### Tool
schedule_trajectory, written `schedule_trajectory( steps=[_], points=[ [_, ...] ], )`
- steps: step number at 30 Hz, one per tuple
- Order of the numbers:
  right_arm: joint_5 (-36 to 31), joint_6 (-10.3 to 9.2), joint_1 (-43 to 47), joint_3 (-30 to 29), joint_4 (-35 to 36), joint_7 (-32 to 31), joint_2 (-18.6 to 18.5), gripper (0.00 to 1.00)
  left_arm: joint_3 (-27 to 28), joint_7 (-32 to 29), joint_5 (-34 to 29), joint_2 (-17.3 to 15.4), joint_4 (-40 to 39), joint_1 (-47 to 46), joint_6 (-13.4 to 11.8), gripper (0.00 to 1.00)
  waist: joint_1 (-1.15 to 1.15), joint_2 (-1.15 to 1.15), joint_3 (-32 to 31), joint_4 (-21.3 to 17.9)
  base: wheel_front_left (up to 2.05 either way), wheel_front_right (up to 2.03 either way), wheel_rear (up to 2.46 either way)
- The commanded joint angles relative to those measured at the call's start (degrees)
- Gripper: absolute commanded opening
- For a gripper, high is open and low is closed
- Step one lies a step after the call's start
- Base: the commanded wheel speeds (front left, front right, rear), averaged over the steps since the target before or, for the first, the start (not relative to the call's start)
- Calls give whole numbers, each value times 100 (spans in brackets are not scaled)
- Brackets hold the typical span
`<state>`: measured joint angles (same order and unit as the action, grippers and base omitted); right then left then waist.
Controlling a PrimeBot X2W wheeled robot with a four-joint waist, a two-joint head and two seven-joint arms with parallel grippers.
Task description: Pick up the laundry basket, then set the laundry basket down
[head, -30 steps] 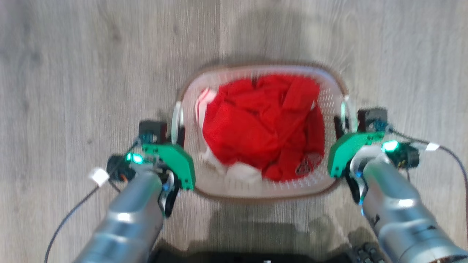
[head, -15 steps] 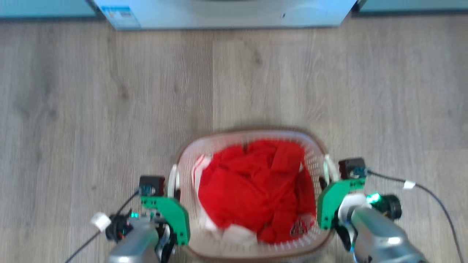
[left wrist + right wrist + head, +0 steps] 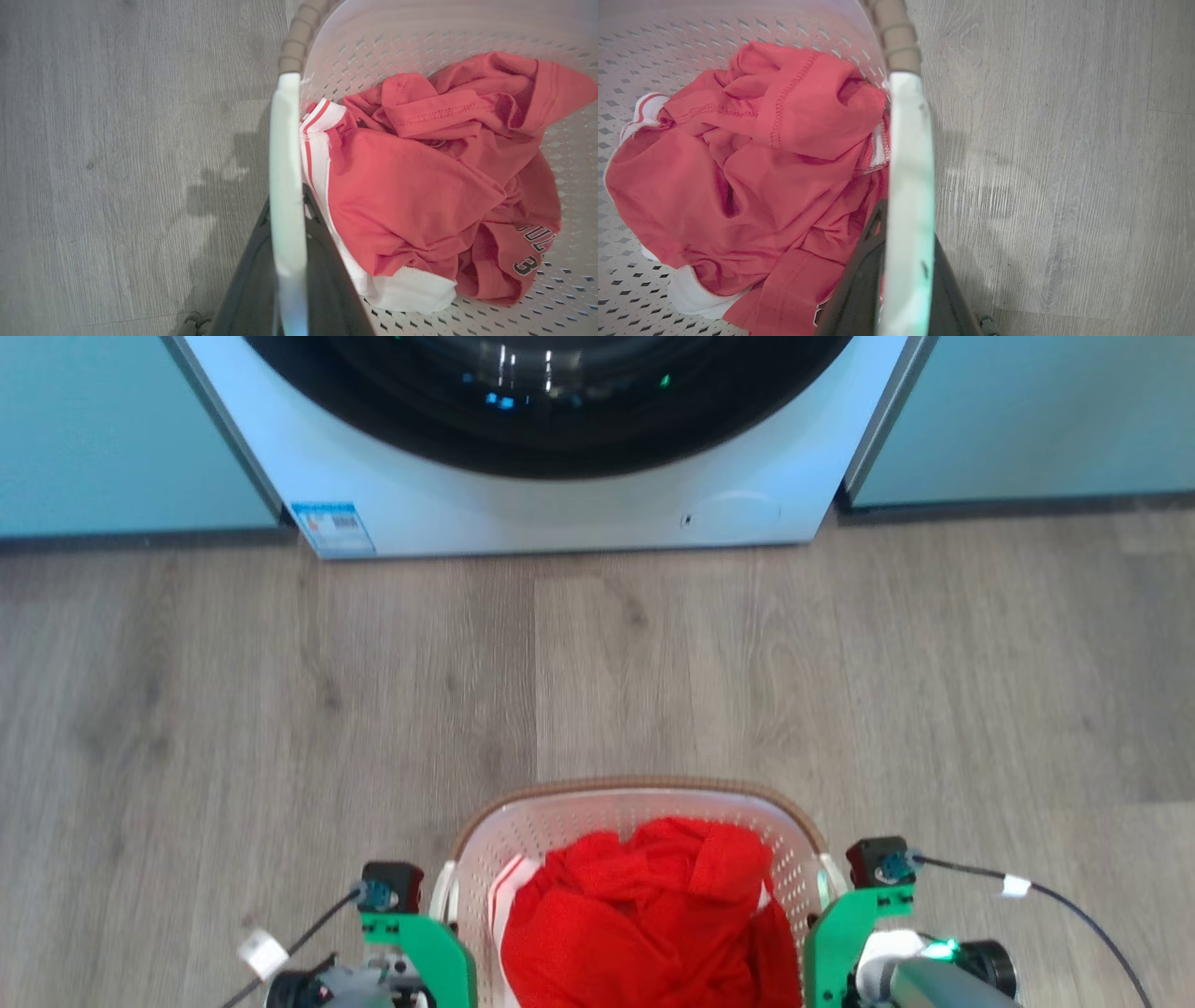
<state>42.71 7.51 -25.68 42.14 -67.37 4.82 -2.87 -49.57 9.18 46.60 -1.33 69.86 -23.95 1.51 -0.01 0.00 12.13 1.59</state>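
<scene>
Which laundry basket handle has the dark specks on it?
The right handle, gripped by the right gripper: dark specks mark its pale strip. The left handle, in the left gripper, looks clean.

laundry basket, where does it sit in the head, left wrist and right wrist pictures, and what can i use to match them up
Head view: the laundry basket is at bottom centre, cut by the lower edge.
Left wrist view: it takes the right side, with its left handle upright mid-picture.
Right wrist view: it takes the left side, with its right handle upright mid-picture.
Shared landmark: the red clothes inside it.
</scene>
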Motion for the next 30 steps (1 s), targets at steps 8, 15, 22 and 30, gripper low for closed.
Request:
schedule_trajectory(
  steps=[8,15,22,30],
  points=[
    [366,-2,208,502,30,-117,0,0,-102,-8,120,-154,102,107,60,0,1,0,-613,-49,0,0,0],
    [633,-2,260,763,-5,-179,0,0,-219,-80,223,-154,159,193,96,0,1,0,-877,-43,0,0,0],
    [863,-2,266,1010,-46,-156,0,0,-314,-113,337,-154,206,268,113,0,1,0,-1010,-37,0,0,0],
    [1038,-2,237,1210,-95,-84,0,0,-385,-121,444,-154,245,298,131,0,1,0,-1059,-55,0,0,0]
  ],
)
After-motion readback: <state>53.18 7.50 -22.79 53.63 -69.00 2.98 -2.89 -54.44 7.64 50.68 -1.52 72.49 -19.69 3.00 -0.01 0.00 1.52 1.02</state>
